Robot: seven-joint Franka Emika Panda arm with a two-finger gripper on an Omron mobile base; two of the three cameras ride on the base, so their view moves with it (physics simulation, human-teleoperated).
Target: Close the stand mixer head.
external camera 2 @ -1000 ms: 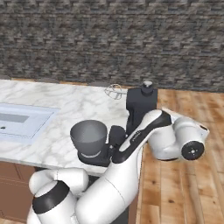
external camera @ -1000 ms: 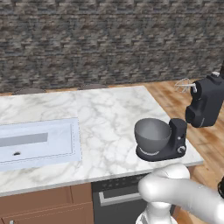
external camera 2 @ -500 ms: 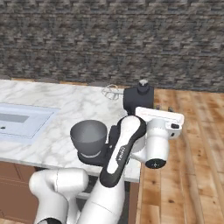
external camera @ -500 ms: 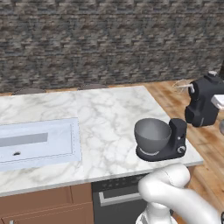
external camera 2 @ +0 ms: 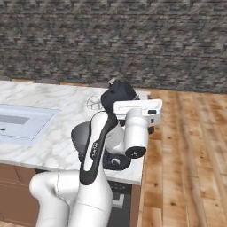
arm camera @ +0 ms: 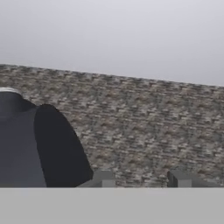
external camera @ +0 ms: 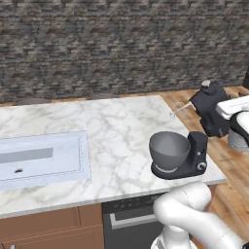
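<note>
The stand mixer head (external camera: 210, 113) is a dark rounded block, off its base (external camera: 197, 154), behind it and to the right. Its silver whisk (external camera: 179, 108) points left over the counter, beyond the grey mixing bowl (external camera: 168, 150). In the right base view the head (external camera 2: 119, 94) and whisk (external camera 2: 94, 103) rise behind my white forearm. My hand (external camera: 234, 105) sits right beside the head, on its right. In the hand view my gripper (arm camera: 141, 179) is open with nothing between its fingertips (arm camera: 103, 177), and the head's dark curved side (arm camera: 39, 148) lies just left of them.
The mixer stands at the right front corner of a white marble counter (external camera: 112, 131). A sink (external camera: 41, 158) is set in its left part. A stone wall (external camera: 121, 48) runs behind, and wood floor (external camera 2: 186, 146) lies right of the counter's edge.
My hand has swung in against the head's right side. The head's top and whisk have shifted left and lower, tipping toward the bowl.
</note>
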